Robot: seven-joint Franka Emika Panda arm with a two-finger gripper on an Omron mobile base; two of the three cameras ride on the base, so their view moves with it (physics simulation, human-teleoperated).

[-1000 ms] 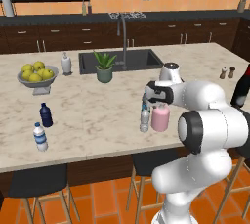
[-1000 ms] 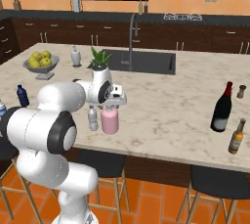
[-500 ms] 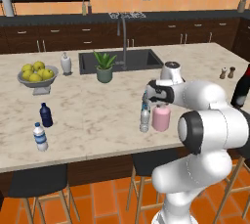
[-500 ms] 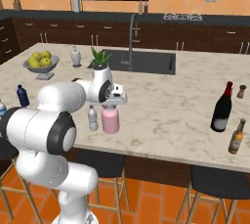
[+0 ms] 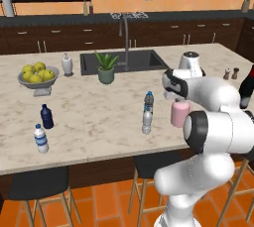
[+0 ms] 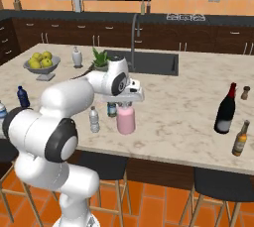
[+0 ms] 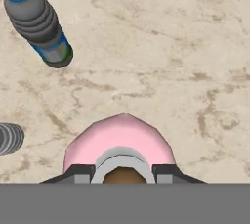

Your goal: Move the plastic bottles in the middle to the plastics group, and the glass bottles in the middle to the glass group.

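Observation:
My gripper [image 7: 122,174] is shut on the short neck of the squat pale-pink glass bottle [image 7: 119,137], one finger on each side of the stopper. The pink bottle [image 5: 179,115] [image 6: 126,120] hangs from the gripper [image 5: 179,100] [image 6: 126,101] just off the counter. Left of it stands the clear-grey plastic bottle [image 5: 147,121] [image 6: 94,120], with the blue-labelled plastic bottle [image 5: 149,100] [image 7: 41,25] behind it. At the counter's left end stand the navy bottle [image 5: 46,116] and the blue-capped bottle [image 5: 41,139]. At the right end stands the dark wine bottle [image 6: 226,109].
A brown beer bottle [image 6: 240,139] stands near the wine bottle, with salt and pepper shakers [image 5: 230,73] behind. Sink [image 5: 124,61], potted plant [image 5: 105,67], soap dispenser [image 5: 66,64] and fruit bowl [image 5: 37,75] line the far side. Open marble lies between the pink bottle and the wine bottle.
The gripper has carried the pink bottle to the right and slightly up, away from the two water bottles. The water bottles have stayed in place.

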